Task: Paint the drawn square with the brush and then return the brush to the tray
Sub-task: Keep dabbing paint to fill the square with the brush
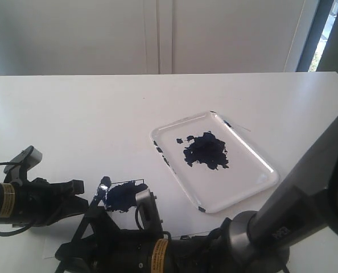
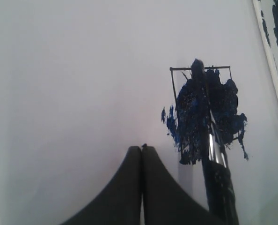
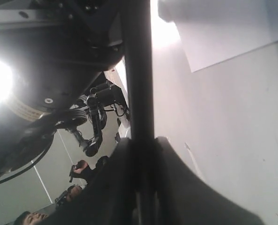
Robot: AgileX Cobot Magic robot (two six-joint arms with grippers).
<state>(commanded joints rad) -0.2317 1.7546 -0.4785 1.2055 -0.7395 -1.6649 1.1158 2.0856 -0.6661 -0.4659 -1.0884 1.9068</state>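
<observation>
The drawn square (image 1: 123, 196) (image 2: 202, 110) lies near the table's front left, smeared with ragged dark blue paint that spills past its thin outline. The brush (image 2: 213, 140) lies over it, silver ferrule (image 1: 104, 183) at the square's left side and bristles on the paint near one edge. My right gripper (image 1: 96, 206) (image 3: 141, 143) reaches across from the right and is shut on the brush's black handle. Just left of the square, my left gripper (image 1: 81, 190) (image 2: 142, 148) rests shut and empty. The glossy white tray (image 1: 254, 153) with its blue blotch sits to the right.
The right arm (image 1: 283, 222) crosses the front of the table low, from the right edge to the square. The tray's near corner (image 1: 202, 209) is close to that arm. The left arm (image 1: 15, 202) lies along the front left.
</observation>
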